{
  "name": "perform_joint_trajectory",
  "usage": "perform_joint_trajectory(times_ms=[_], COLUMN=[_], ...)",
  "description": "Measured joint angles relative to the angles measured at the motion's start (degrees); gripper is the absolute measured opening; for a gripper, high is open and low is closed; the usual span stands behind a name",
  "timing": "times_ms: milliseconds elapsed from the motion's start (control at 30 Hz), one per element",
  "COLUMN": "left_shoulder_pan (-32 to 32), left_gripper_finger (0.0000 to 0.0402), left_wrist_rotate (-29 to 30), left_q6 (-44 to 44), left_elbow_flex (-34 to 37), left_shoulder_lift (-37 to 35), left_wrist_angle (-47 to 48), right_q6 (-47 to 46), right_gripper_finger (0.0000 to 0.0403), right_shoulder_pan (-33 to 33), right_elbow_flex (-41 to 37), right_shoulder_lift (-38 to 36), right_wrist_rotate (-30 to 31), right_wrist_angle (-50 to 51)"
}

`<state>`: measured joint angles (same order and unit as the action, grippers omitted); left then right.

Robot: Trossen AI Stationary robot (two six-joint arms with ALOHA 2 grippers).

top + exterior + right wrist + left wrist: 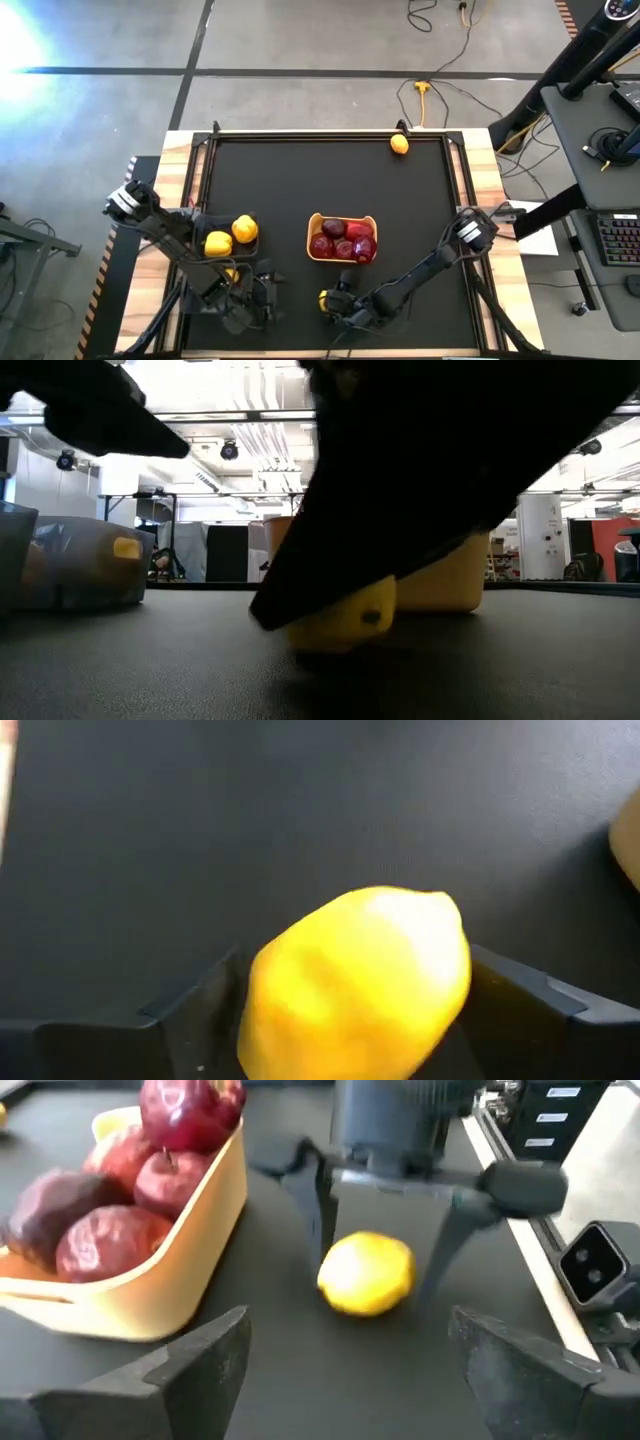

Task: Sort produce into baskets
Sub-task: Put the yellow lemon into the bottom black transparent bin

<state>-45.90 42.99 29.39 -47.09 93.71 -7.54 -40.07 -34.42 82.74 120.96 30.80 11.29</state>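
Observation:
A yellow lemon (325, 298) lies near the table's front edge, in front of the yellow-tan tray (312, 222), which holds several dark red fruits (345, 240). My right gripper (334, 301) is shut on this lemon (355, 985). My left gripper (255, 295) is open and empty to the lemon's left, its fingers (215, 1355) pointing at it. A dark bin (250, 246) at the left holds yellow produce (230, 235). Another lemon (399, 144) rests on the table at the far edge. My right gripper pinches the lemon between its two fingers (190, 1005), one on each side of it (262, 990). The fingers come from the table's right, slanting down. The lemon sits low at the table top (340, 622); I cannot tell whether it rests on it.
A see-through bin (80, 565) with yellow pieces stands at the left in the low view. A yellow piece (230, 273) shows beneath my left arm. The black mat (300, 170) is bare across its middle and far part, except for the tray of fruits and the lemon at the far edge.

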Motion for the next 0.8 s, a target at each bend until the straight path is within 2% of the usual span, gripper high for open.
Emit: perform_joint_trajectory(times_ms=[133,233,500,667,800], left_shoulder_pan=[0.7,1.5,6.1,9.7,10.9], left_gripper_finger=[0.0331,0.0332,0.0333,0.0333,0.0333], left_wrist_rotate=[-0.9,-2.1,-11.1,-17.3,-17.4], left_q6=[-5.2,-8.1,-17.0,-18.9,-19.9], left_elbow_flex=[0.0,0.0,0.0,-1.5,-5.9], left_shoulder_lift=[0.0,0.0,1.0,7.5,12.9], left_wrist_angle=[-3.7,-5.3,-10.8,-14.1,-13.7], right_q6=[1.8,1.8,-3.1,-10.4,-14.4], right_gripper_finger=[0.0365,0.0382,0.0386,0.0386,0.0386], right_shoulder_pan=[0.0,-0.3,-4.7,-8.1,-10.3], right_elbow_flex=[2.1,3.7,9.4,12.7,15.2], right_shoulder_lift=[1.1,0.3,-2.6,-3.5,-3.6], right_wrist_rotate=[0.0,0.0,0.2,1.1,3.9], right_wrist_angle=[1.3,4.7,23.5,31.8,36.1])
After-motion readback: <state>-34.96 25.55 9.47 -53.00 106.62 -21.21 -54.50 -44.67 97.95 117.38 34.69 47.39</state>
